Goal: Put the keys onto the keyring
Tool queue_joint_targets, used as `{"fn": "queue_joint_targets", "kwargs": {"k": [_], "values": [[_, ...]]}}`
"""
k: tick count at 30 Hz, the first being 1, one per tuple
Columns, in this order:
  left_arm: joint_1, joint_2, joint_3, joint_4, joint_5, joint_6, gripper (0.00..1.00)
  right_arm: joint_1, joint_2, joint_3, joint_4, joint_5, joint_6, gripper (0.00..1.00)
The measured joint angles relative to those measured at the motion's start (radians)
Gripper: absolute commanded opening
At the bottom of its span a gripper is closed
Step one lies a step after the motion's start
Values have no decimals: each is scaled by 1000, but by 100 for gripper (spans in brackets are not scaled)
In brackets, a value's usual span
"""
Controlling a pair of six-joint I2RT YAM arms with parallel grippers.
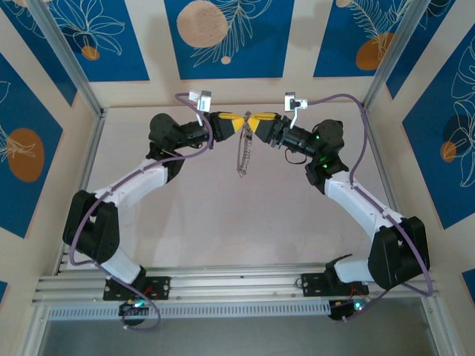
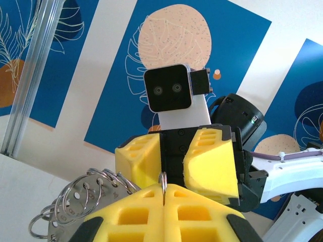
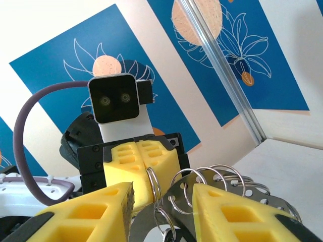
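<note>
Top external: fixed high above and behind the arm bases (image 1: 138,288), looking down on the table (image 1: 223,215); far from the keyring (image 1: 243,152), which hangs mid-frame.
Left wrist: just behind the left gripper (image 2: 164,201), keyring (image 2: 75,201) very close at lower left; faces the right wrist camera (image 2: 169,88).
Right wrist: just behind the right gripper (image 3: 161,212), keyring (image 3: 222,181) very close at lower right; faces the left wrist camera (image 3: 113,98).
Shared: all three views take in the keyring; the wrist views look at each other across it.

Keyring (image 1: 242,156) between left jaws and right jaws, above table (image 1: 223,219).
</note>
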Motion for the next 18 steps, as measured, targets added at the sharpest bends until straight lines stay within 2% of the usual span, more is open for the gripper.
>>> {"fn": "queue_joint_targets", "kwargs": {"k": [4,7,15,18], "values": [[0,6,0,15,0,-14,0,3,16,10,5,-15,4,36],[0,9,0,18,0,-21,0,6,27,22,9,-23,9,32],[0,14,0,22,3,-29,0,6,43,36,28,-42,23,2],[0,14,0,26,3,-32,0,5,43,37,30,-48,21,0]]}}
